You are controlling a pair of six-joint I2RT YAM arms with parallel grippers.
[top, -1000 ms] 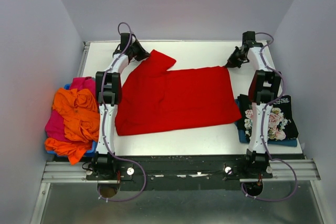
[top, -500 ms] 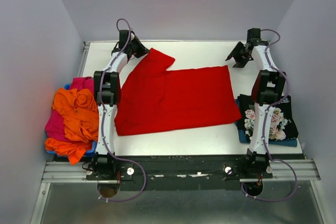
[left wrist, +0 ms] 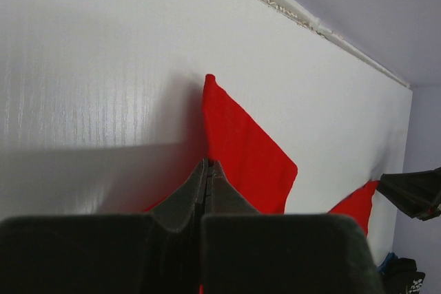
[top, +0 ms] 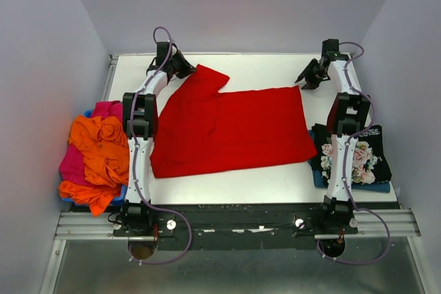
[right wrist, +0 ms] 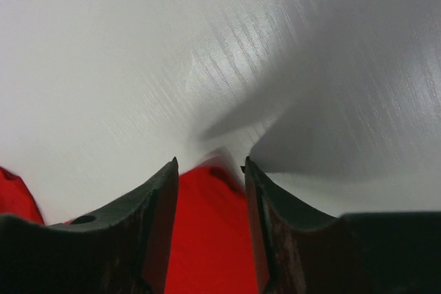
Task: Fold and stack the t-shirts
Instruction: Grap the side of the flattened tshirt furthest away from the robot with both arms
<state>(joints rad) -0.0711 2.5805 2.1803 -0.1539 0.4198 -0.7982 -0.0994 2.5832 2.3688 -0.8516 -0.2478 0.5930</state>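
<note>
This is a robotics lab test cell: a plain white bench boxed in on three sides by bare pale walls, a left arm and a right arm trailing cables, both bolted to an aluminium rail at its near edge, and a red t-shirt spread on it.

One red t-shirt, one orange t-shirt, one magenta-pink t-shirt, one black floral t-shirt; two tools: left tool, right tool.
</note>
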